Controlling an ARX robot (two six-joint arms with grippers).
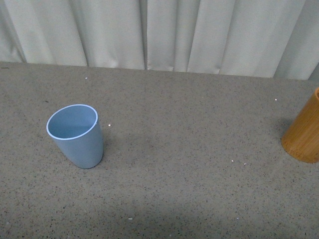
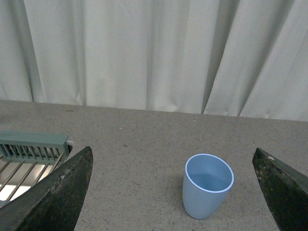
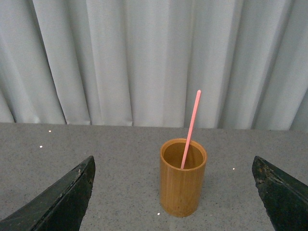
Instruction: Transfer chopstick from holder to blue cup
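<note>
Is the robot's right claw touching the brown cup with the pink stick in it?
Apart. The right wrist view shows the right gripper open, its fingers wide either side of the holder, with bare table between.

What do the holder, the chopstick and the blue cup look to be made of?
Holder: likely bamboo or wood, smooth amber-brown wall with slight sheen. Chopstick: probably plastic, uniform pink, no grain visible. Blue cup: looks like matte plastic, even pale blue, thin lighter rim.

Open tabletop between blue cup and holder.
</note>
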